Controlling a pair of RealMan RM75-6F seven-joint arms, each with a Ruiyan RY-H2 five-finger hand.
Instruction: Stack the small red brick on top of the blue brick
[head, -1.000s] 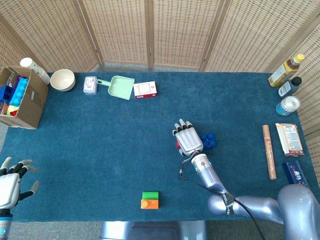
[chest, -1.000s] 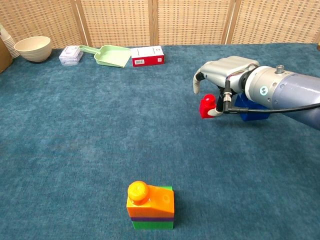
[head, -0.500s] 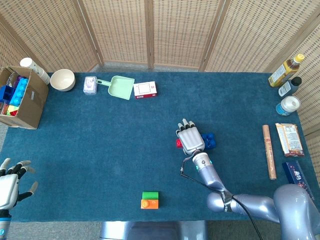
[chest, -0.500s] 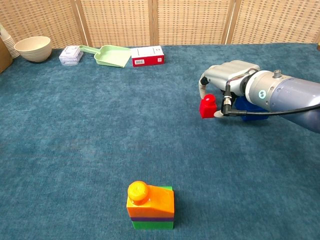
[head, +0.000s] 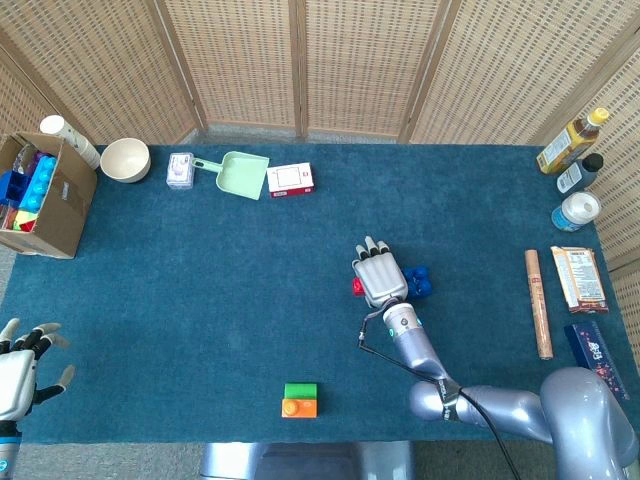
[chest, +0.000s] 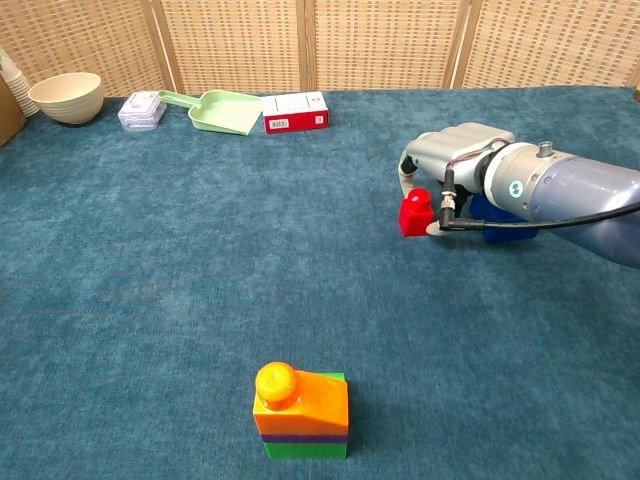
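The small red brick (chest: 414, 213) stands on the blue carpet, just left of the blue brick (chest: 505, 232). My right hand (chest: 458, 160) arches over the red brick, with curled fingers (chest: 405, 172) on its far left side and the thumb against its near right side, pinching it. From the head view, the right hand (head: 380, 277) leaves most of the red brick (head: 356, 287) in view at its left edge, and the blue brick (head: 419, 282) shows to its right. My left hand (head: 18, 375) hovers at the table's near left corner, fingers spread and holding nothing.
A green, purple and orange brick stack (chest: 300, 412) stands near the front edge. A bowl (head: 125, 159), green dustpan (head: 240, 173) and red-white box (head: 290, 179) line the back. A cardboard box (head: 40, 195) sits far left; bottles (head: 575, 175) and a roll (head: 538, 303) lie far right.
My right hand shifted slightly right and lowered over the red brick, closing around it. The red brick has stayed in place. The left hand sank a little toward the lower left corner.
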